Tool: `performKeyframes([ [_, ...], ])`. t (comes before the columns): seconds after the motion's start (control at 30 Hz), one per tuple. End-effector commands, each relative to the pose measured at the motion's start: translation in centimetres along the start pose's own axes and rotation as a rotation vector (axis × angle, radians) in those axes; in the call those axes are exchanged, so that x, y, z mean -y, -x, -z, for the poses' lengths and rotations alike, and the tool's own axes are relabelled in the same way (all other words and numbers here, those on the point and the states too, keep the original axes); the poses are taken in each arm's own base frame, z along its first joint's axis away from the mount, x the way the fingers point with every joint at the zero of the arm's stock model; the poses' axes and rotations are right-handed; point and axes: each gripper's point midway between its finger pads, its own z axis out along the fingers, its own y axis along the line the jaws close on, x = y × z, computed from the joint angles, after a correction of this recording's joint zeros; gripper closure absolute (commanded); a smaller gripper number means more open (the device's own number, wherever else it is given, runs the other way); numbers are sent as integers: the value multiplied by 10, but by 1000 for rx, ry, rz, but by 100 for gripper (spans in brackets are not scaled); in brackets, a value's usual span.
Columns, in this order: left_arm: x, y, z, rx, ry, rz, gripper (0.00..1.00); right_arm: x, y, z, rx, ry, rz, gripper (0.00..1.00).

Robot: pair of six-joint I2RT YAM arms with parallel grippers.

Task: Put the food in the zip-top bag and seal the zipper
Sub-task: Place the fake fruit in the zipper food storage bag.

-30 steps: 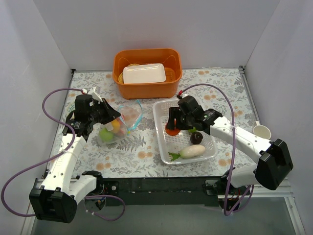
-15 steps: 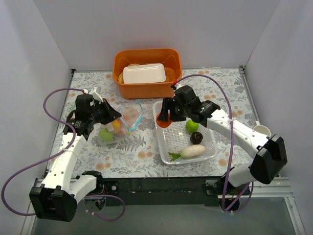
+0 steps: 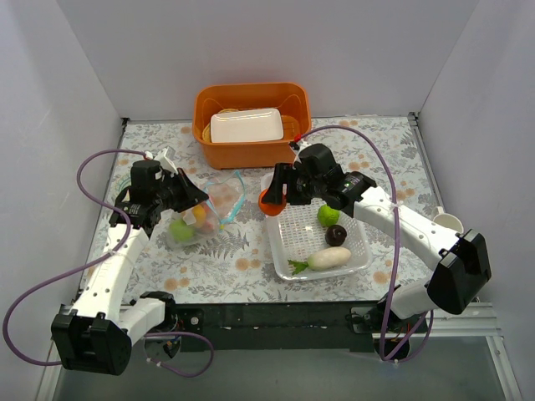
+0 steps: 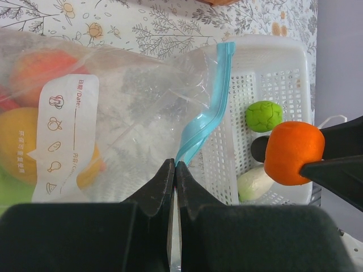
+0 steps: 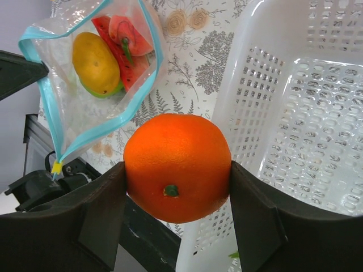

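Note:
The clear zip-top bag [image 3: 205, 215] lies left of centre with its mouth facing right. My left gripper [image 3: 201, 199] is shut on its teal zipper [image 4: 207, 107] at the mouth edge [image 4: 175, 165]. Inside the bag are a yellow mango [image 5: 95, 61], a watermelon slice [image 5: 112, 44] and a green apple [image 3: 180, 230]. My right gripper [image 3: 271, 200] is shut on the orange [image 5: 177, 167] and holds it in the air over the basket's left rim, just right of the bag's mouth. The orange also shows in the left wrist view [image 4: 295, 152].
The white mesh basket [image 3: 301, 234] holds a small green cabbage [image 3: 328, 215], a dark purple fruit [image 3: 336, 235] and a white radish [image 3: 328, 257]. An orange bin [image 3: 205, 146] with a white tray [image 3: 247, 125] stands at the back. A small white cup [image 3: 449, 224] sits far right.
My right gripper has lifted the orange out of the basket and carried it left and up toward the bag's mouth. The left gripper has kept its hold on the bag.

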Motion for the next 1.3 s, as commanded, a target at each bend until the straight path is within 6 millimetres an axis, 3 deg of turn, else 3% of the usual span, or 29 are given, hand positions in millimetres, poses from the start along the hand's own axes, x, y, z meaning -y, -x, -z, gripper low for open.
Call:
performKeyframes([
  [0.0,6,2,4,17,-31,0,100,-30,21,11,75,107,1,74],
  [0.2,4,-6,3,-2,-41,-2,100,-48,30,9,95,159,7,74],
  [0.33,3,-6,4,1,-36,-6,100,-70,38,4,94,235,26,73],
  [0.73,9,-5,7,5,-58,-2,100,-106,16,-66,-22,261,67,73],
  [0.97,17,0,15,21,-77,-4,100,-121,13,-87,-44,280,94,70],
  [1.07,21,3,18,30,-81,-3,100,-125,17,-92,-38,273,114,61],
  [1.17,25,8,22,44,-85,-8,100,-122,19,-94,-45,244,129,43],
  [1.2,25,9,23,48,-84,-9,100,-120,20,-93,-41,233,134,31],
  [1.27,26,13,25,59,-76,-16,100,-114,23,-88,-26,202,147,25],
])
